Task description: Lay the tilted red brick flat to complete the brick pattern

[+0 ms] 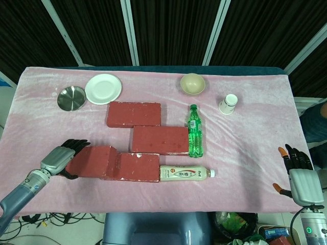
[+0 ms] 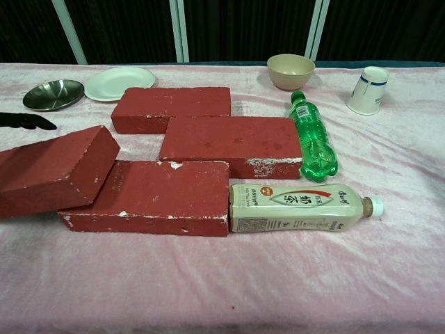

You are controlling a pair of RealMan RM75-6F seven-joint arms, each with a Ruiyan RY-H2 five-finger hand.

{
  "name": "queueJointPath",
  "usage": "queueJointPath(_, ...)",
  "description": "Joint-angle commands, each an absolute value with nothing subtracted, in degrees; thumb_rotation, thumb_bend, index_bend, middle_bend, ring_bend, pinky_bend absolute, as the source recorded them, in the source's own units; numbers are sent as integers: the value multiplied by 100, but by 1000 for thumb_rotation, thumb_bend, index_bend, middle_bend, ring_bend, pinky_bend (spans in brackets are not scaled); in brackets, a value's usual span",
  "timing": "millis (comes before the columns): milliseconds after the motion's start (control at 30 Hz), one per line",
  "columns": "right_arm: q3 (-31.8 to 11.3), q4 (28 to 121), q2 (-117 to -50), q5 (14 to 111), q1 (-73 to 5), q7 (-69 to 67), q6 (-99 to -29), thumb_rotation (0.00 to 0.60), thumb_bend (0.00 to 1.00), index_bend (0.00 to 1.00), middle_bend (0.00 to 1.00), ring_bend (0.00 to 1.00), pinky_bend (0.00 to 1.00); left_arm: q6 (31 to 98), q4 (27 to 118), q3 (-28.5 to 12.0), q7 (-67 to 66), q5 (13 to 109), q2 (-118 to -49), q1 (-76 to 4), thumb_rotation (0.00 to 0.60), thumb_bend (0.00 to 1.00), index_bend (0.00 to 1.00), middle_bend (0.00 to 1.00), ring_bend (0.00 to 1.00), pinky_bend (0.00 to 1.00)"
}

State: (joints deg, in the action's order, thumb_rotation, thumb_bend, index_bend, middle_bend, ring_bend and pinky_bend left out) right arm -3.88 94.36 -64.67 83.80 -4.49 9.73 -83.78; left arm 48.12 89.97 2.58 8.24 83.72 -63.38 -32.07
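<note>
- Brick work first: we see the tilted red brick (image 1: 92, 161) at the table's left front, its right end propped on the flat brick (image 1: 137, 167) beside it.
- Our left hand (image 1: 62, 157) sits at the tilted brick's left end, dark fingers (image 2: 28, 121) held out open along its far edge; we cannot tell whether it has a hold.
- Our right hand (image 1: 299, 176) rests well apart at the right table edge, fingers spread, holding nothing.
- From the chest view, the tilted brick's left end is cut off.
</note>
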Motion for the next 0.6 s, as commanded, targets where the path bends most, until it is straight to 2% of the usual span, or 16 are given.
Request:
queueJointPath(33,-388,9444,-6464,8366,-449,969,-8367,600,39,0,0,0,78,4792,9038,267,756,8322,-6331,-3198,600,0,0,45,0,0)
queueJointPath(367,-378,9478,-6435,8326,-454,973,-8315,600,39,0,0,0,78,4777,9037,210,396,8077,-6462,-3200,600,2,10,133,0,0)
queueJointPath(600,-361,9523,-6400,8287,-464,980,-8246,600,39,0,0,0,78,4691,8994,188,91,7896,-6579,-3241,600,47,87,159,0,0)
